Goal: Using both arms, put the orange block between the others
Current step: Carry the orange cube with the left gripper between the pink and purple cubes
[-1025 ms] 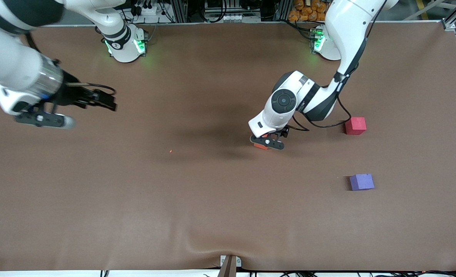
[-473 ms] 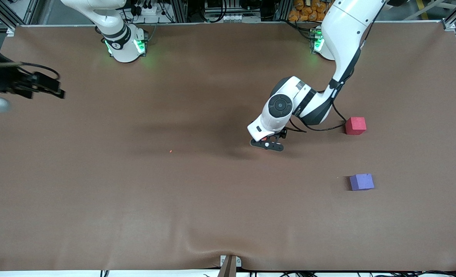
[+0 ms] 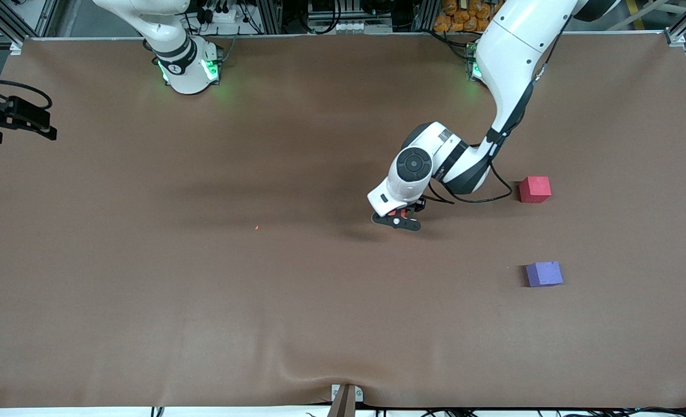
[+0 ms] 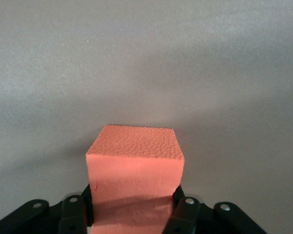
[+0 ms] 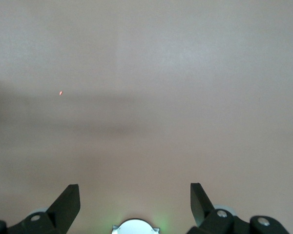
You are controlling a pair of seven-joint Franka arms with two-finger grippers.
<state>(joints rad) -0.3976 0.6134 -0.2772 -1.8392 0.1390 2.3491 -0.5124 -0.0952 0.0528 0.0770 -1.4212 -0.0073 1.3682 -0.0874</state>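
The orange block (image 4: 134,165) sits between the fingers of my left gripper (image 4: 132,207), which is shut on its two sides low over the middle of the brown table. In the front view only a sliver of the orange block (image 3: 399,213) shows under the left gripper (image 3: 399,219). The pinkish-red cube (image 3: 535,189) and the purple-blue cube (image 3: 544,274) lie apart toward the left arm's end, the purple-blue one nearer the front camera. My right gripper (image 3: 33,123) hangs open at the right arm's end of the table, and between the fingers of the right gripper (image 5: 134,195) there is nothing.
A tiny orange speck (image 3: 256,227) lies on the mat toward the right arm's side of the middle. A small bracket (image 3: 345,398) sticks up at the table edge nearest the front camera. The arm bases (image 3: 189,69) stand along the edge farthest from it.
The left gripper has closed on the orange block and shifted slightly. The right arm has pulled back toward its own end of the table, its gripper still open.
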